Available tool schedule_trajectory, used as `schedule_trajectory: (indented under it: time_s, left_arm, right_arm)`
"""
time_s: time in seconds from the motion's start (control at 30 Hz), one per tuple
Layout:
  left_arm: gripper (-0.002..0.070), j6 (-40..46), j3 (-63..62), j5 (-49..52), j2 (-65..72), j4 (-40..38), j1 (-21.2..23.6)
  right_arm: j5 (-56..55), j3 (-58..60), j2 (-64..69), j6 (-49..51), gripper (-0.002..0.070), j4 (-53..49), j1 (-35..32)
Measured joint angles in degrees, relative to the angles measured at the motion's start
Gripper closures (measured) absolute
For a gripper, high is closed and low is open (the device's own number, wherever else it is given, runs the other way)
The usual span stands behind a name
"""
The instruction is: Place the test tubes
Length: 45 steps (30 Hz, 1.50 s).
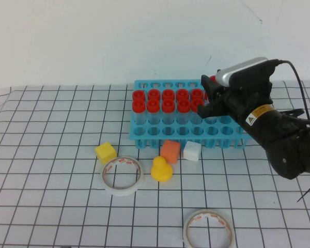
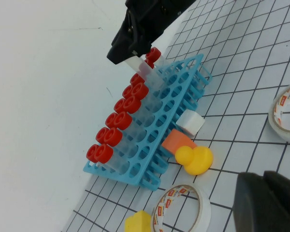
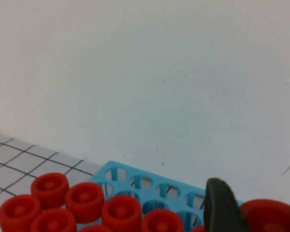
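- Right pincer (image 1: 210, 99), half-open, grasps a clear, red-capped test tube (image 2: 152, 55) and holds it upright over the right end of the blue rack (image 1: 144, 135).
- Left pincer (image 2: 268, 200) is clenched and empty, a dark shape well apart from the rack.
- Two rows of red-capped tubes (image 1: 168, 100) stand upright in the rack's rear holes, while the front holes are bare.
- The rack sits on a gridded worktop (image 1: 41, 206), with a yellow duck (image 1: 160, 169) near its front.
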Motion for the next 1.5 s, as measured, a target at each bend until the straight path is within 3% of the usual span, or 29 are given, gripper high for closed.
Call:
schedule_trajectory:
  time_s: [0.77,1.5]
  left_arm:
    - [0.0676,0.0,0.0,0.0,0.0,0.67,0.0]
    - [0.0676,0.23,0.0,0.0,0.0,0.67,0.0]
  right_arm:
    - [-1.05,-2.18,4.59,-3.96,0.0397,3.07,0.0]
    - [-2.72,-2.18,6.13,0.08,0.0397,3.33,-0.11]
